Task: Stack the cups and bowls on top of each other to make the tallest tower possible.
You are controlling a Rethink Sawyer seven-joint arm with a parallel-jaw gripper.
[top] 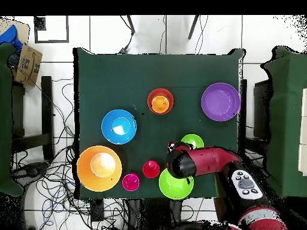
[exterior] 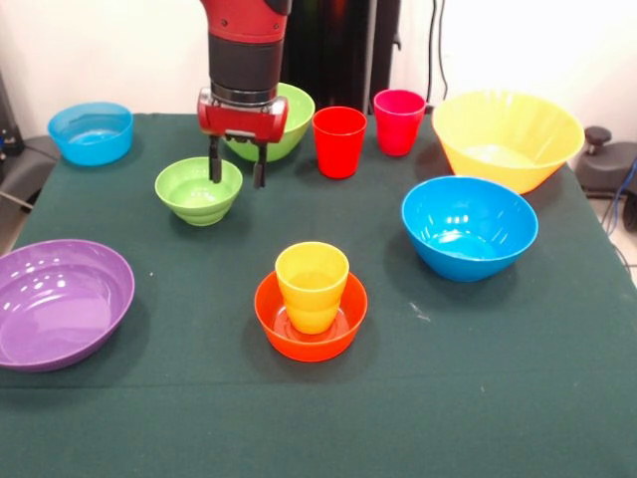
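The tower is a yellow-orange cup (exterior: 312, 286) standing in a small orange bowl (exterior: 311, 321); it also shows in the overhead view (top: 160, 102). My gripper (exterior: 237, 169) is open, its fingers straddling the far right rim of the small green bowl (exterior: 198, 189), hanging at rim height. In the overhead view the arm covers the gripper and part of that bowl (top: 192, 141). A red cup (exterior: 338, 141) and a pink-magenta cup (exterior: 398, 120) stand upright behind. A larger green bowl (exterior: 287, 119) sits behind my gripper.
A blue bowl (exterior: 468, 226) and a large yellow bowl (exterior: 508, 137) stand to the right. A wide purple bowl (exterior: 60, 302) is at the near left and a smaller blue bowl (exterior: 91, 131) at the far left of the green table (exterior: 478, 398).
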